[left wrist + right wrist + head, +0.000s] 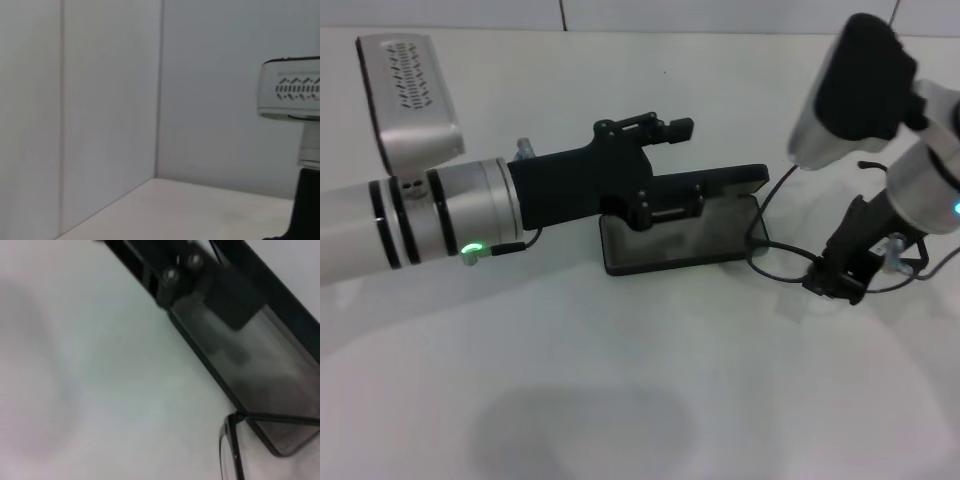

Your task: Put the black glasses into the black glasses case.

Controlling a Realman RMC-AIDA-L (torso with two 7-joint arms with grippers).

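Left hand [665,205] first: from the head view I see it reaching in from the left, low over the open black glasses case [685,240], its dark body covering the left part of the case and its fingers held above the case, open, not clamped on the lid's edge, though I cannot make out exactly how wide the fingers stand. My left wrist camera shows only pale wall panels, a strip of worktop [200,210] and a grey vented housing [290,90] at the edge of its view. The case sits near the middle of the white worktop [620,400], lid up toward the far side, grey-lined tray facing me. In the right wrist view the tray [260,380] runs diagonally across the picture, with the left hand's black bracket and two screws sitting over one end. Just beside the case's right end, the black glasses [790,262] hang from the right hand with thin temple arms curving out just above the worktop; one lens rim and a temple [235,450] lie close against the case's corner in the right wrist view. Further right, the right hand [840,275] is down at the glasses, fingers closed on the frame's right side as far as I can see.
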